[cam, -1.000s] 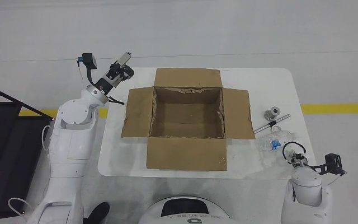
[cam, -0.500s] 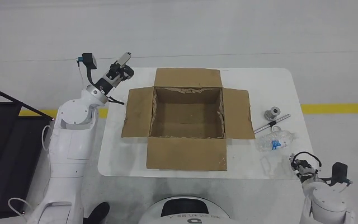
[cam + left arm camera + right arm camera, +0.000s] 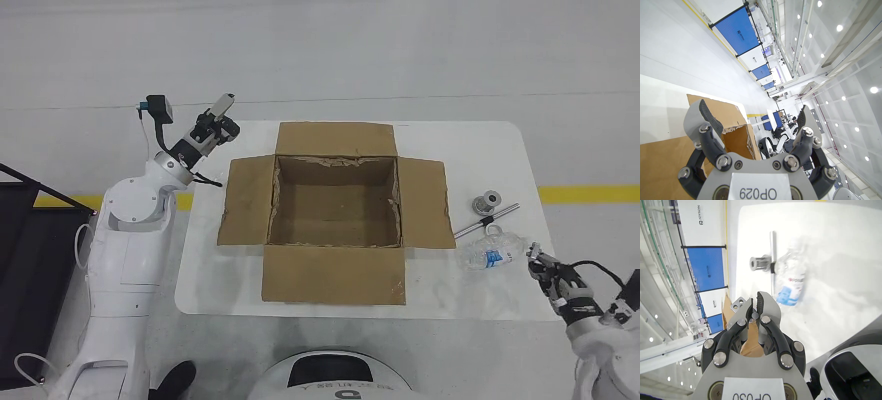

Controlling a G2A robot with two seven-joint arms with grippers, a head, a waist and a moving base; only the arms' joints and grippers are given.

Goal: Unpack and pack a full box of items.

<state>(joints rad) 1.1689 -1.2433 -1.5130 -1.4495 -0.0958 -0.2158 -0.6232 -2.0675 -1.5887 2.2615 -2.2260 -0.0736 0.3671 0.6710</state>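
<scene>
The cardboard box (image 3: pixel 337 205) sits in the middle of the white bench (image 3: pixel 470 150) with all four flaps folded outward. In the top view its inside looks bare down to the floor.

Three things lie on the bench to the right of the box:
- a crumpled clear plastic bottle (image 3: pixel 492 252) with a blue label, on its side;
- a thin metal rod (image 3: pixel 487 222) just above the bottle in the frame, with its lower end touching or very near it;
- a small metal spool (image 3: pixel 487 202) just beside the rod.

The left end effector (image 3: pixel 753 111) hangs at the upper left of the top view, over the bench's corner beside the box's left flap. Its fingers are spread wide with nothing between them.

The right end effector (image 3: pixel 754 300) is at the lower right of the top view, at the bench's right edge near the bottle. Its fingers are closed almost pad to pad, and a small metal part is held between them.

Judging from this layout, unpacking looks finished or nearly so, since nothing can be seen left in the box. Packing has begun, though all three items are outside it. Bottle, rod and spool each need to be picked up and set back inside. The bottle is the nearest candidate for the right arm, whose fingers would first have to set the metal part in the box.
</scene>
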